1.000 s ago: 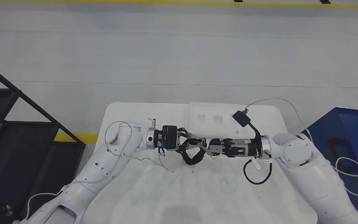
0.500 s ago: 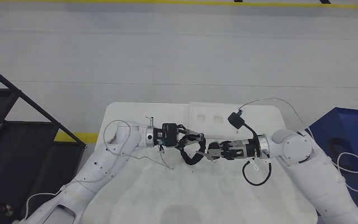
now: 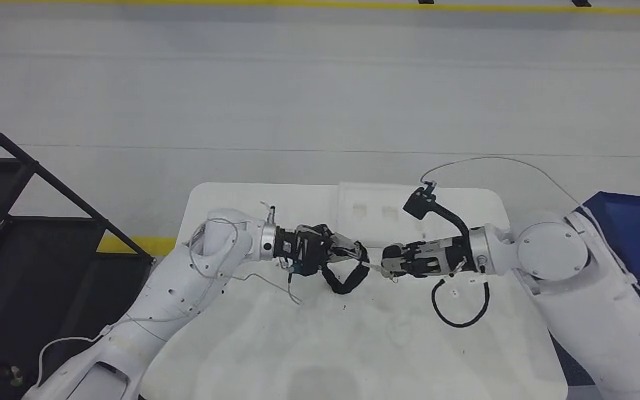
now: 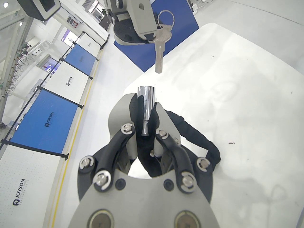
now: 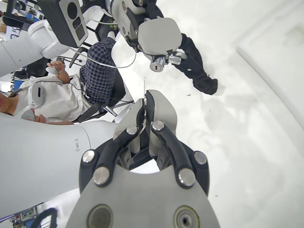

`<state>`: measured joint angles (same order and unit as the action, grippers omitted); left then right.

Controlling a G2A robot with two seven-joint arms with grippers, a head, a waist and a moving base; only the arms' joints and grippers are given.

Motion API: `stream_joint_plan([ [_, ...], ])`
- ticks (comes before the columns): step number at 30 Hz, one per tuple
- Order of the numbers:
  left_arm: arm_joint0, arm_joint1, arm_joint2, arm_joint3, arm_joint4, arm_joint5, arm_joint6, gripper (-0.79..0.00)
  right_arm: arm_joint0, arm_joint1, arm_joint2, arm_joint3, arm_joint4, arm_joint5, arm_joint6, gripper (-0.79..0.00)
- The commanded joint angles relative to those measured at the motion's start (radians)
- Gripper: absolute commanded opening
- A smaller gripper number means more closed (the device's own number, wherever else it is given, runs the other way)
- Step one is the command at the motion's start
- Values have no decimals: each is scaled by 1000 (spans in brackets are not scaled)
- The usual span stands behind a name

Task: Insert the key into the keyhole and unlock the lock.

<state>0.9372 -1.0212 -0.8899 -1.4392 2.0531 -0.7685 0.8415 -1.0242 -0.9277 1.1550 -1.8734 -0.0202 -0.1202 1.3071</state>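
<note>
My left gripper (image 4: 143, 105) is shut on a chrome lock cylinder (image 4: 146, 96) with a black cable loop (image 4: 197, 138) hanging from it. Its end points at the key (image 4: 159, 48). My right gripper (image 5: 145, 100) is shut on that silver key (image 5: 144, 85), which is seen edge-on. The keyhole (image 5: 156, 67) faces the key across a short gap, and the key tip is outside the lock. In the top view the left gripper (image 3: 348, 252) and right gripper (image 3: 388, 262) face each other above the table's middle, with the cable loop (image 3: 345, 282) hanging below.
A white foam tray (image 3: 385, 210) lies at the back of the white table (image 3: 330, 350). A black wire loop (image 3: 460, 305) hangs under the right forearm. A blue bin (image 3: 615, 230) stands to the right and a black rack (image 3: 40, 260) to the left.
The two grippers were close together a second ago. The right gripper has hardly shifted with the key, still leaving a gap to the lock.
</note>
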Motion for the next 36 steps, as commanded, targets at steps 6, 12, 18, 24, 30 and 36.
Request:
stream_joint_plan([
  [6,17,-3,4,36,-125,-59,73,-785,-1,3,3,-22,-19,13,11,-785],
  [12,17,-3,4,36,-125,-59,73,-785,-1,3,3,-22,-19,13,11,-785],
  [18,33,-1,-1,19,-121,-10,8,-785,-10,9,14,-68,-46,64,20,-785],
  [24,28,2,14,24,-80,13,15,-785,33,13,3,-115,-72,130,83,-785],
  [30,17,2,34,34,-60,24,52,-785,96,5,-65,-99,-107,152,100,-785],
  [36,4,0,59,41,-56,11,71,-785,134,-2,-107,-87,-124,173,93,-785],
])
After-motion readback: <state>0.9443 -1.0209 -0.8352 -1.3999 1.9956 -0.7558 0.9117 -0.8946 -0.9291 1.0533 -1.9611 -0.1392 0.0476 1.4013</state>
